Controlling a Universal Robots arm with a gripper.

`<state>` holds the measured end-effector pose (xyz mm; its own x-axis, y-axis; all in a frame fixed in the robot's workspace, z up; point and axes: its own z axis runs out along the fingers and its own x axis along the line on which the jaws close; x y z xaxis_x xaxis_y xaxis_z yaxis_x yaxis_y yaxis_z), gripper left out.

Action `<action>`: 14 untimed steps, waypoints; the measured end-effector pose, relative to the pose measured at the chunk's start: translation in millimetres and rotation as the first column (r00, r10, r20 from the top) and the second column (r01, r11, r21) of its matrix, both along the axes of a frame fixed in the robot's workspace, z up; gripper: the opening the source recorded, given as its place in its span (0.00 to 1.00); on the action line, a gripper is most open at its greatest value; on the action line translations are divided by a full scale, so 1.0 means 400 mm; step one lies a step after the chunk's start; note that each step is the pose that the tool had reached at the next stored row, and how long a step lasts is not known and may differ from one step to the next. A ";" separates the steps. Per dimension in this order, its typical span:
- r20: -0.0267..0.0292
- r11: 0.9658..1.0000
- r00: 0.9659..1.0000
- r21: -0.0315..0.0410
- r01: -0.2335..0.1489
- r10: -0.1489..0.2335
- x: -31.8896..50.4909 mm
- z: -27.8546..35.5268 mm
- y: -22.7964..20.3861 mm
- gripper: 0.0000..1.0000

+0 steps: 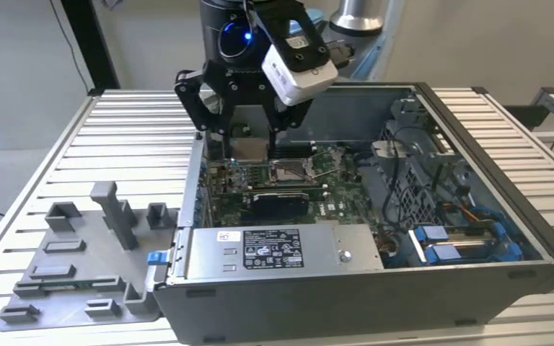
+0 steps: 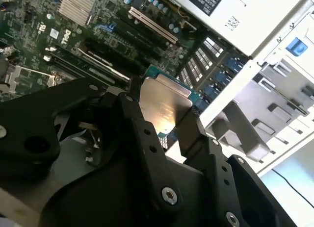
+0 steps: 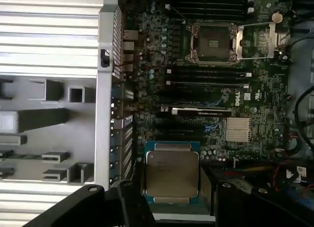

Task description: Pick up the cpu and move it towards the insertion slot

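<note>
On a ribbed metal table (image 1: 133,122) we see an open computer case (image 1: 374,288) with a grey fixture plate (image 1: 75,252) at its nine o'clock in the exterior view. The gripper (image 1: 250,148) hangs over the green motherboard (image 1: 330,209), its jaws clamped on the cpu (image 1: 249,149), which it holds above the board; the silvery chip shows in both wrist views (image 2: 164,107) (image 3: 171,173). The insertion slot (image 1: 291,171) lies open just at the chip's four o'clock in the exterior view, near but apart, also in the first wrist view (image 3: 214,42).
</note>
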<state>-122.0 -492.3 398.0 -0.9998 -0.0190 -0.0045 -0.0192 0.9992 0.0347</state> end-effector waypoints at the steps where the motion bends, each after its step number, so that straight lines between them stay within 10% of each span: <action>1: 0.000 1.000 1.000 0.000 0.000 0.000 0.011 0.000 0.000 0.00; 14: 0.000 1.000 1.000 0.000 0.000 0.000 0.150 0.000 0.000 0.00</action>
